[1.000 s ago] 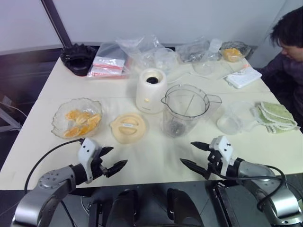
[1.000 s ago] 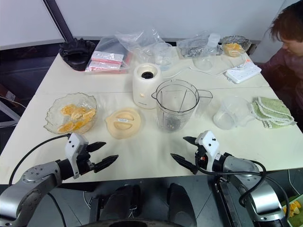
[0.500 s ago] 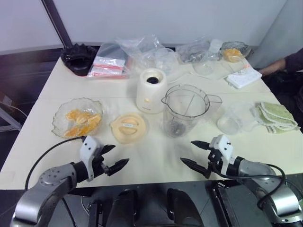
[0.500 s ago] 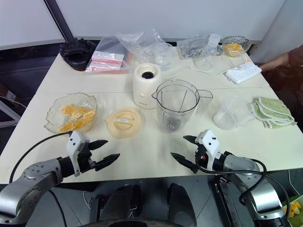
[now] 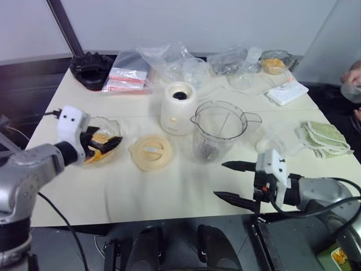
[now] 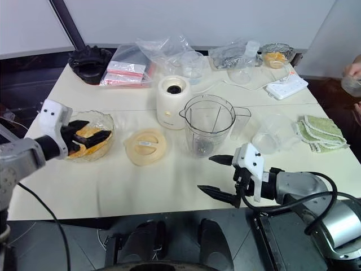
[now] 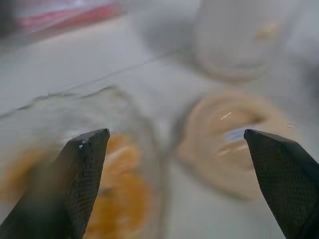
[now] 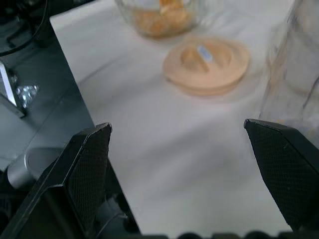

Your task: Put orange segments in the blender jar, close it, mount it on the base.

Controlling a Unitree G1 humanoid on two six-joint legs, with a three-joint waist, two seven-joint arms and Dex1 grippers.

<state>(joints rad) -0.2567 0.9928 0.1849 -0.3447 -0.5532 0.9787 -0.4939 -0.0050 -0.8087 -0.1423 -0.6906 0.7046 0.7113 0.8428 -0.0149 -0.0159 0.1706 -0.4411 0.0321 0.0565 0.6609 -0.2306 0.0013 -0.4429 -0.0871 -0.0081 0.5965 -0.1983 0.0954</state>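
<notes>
Left gripper (image 6: pixel 84 138) rose over orange segments (image 6: pixel 84 142), fingers spread; blender jar (image 6: pixel 207 131) upright.

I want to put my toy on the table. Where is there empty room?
The near part of the table is bare, in front of the orange lid and the blender jar. There is also a bare strip behind the glass bowl, left of the white base. The far edge is crowded with plastic bags.
</notes>
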